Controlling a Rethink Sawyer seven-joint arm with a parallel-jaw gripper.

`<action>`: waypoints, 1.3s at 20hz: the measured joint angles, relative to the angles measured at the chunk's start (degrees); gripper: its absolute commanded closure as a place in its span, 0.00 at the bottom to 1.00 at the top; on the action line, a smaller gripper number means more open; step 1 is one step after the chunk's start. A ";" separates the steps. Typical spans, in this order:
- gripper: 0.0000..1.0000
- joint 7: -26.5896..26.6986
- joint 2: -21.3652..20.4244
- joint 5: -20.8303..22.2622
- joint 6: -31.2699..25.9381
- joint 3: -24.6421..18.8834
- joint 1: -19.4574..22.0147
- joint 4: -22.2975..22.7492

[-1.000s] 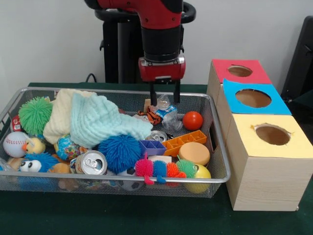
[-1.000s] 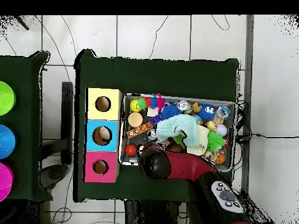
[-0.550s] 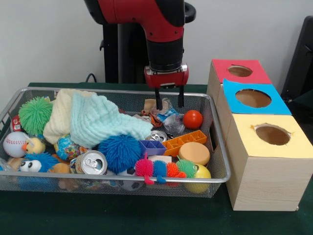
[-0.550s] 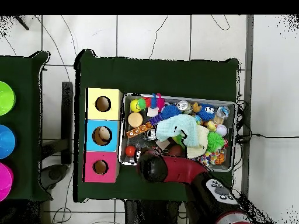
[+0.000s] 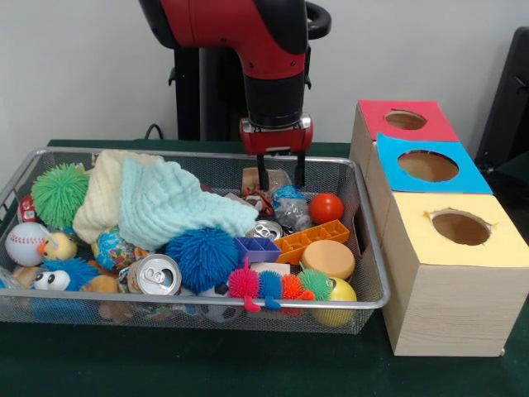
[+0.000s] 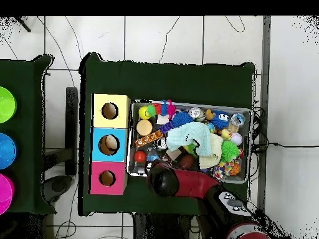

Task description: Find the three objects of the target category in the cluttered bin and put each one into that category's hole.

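My gripper (image 5: 280, 180) hangs open over the far right part of the wire bin (image 5: 207, 304), with nothing between its fingers (image 5: 263, 177). Just below the fingertips lie a crumpled clear-and-blue wrapper (image 5: 289, 207) and a small tiger toy (image 5: 258, 199). A red ball (image 5: 326, 208) rests to the right of them. Three boxes stand beside the bin, each with a hole on top: red (image 5: 405, 121), blue (image 5: 428, 166) and yellow (image 5: 460, 227). From overhead, the arm's wrist (image 6: 163, 180) hides the gripper at the bin's edge (image 6: 249, 143).
The bin also holds a pale green and cream cloth (image 5: 157, 203), a blue spiky ball (image 5: 202, 256), a green spiky ball (image 5: 59, 194), a drinks can (image 5: 154, 275), an orange block tray (image 5: 312, 240), a baseball (image 5: 26, 242) and a yellow ball (image 5: 337, 299).
The gripper swung slightly right, then came back a little and dropped lower toward the wrapper. It stayed open. The wrapper now lies a little lower and farther right.
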State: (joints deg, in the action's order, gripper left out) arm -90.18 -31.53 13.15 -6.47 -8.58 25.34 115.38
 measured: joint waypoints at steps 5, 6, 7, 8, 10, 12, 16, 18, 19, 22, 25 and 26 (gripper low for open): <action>0.00 0.00 1.16 -0.02 0.04 1.29 -0.90 -0.02; 0.00 0.00 1.33 -0.02 0.04 1.46 -1.08 -0.02; 0.00 0.00 1.42 -0.02 0.04 1.56 -1.20 -0.02; 0.00 0.00 1.52 -0.02 0.02 1.68 -1.32 -0.02; 0.00 0.00 2.16 -0.06 0.41 2.17 -1.91 -0.09; 0.00 0.00 2.79 -0.03 1.60 2.33 -2.34 -0.29; 0.00 0.00 3.99 -0.05 3.89 2.42 -2.80 -0.46; 0.00 0.00 4.11 -0.02 4.67 2.41 -2.76 -0.42; 0.00 0.00 4.10 -0.02 4.69 2.41 -2.76 -0.43; 0.00 0.00 4.08 -0.02 4.69 2.41 -2.76 -0.43; 1.00 0.00 4.04 -0.03 4.70 2.42 -2.73 -0.44; 1.00 0.00 4.04 -0.03 4.70 2.42 -2.73 -0.44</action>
State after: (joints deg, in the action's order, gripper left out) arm -90.18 -27.49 13.11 -1.76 -6.16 22.61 114.95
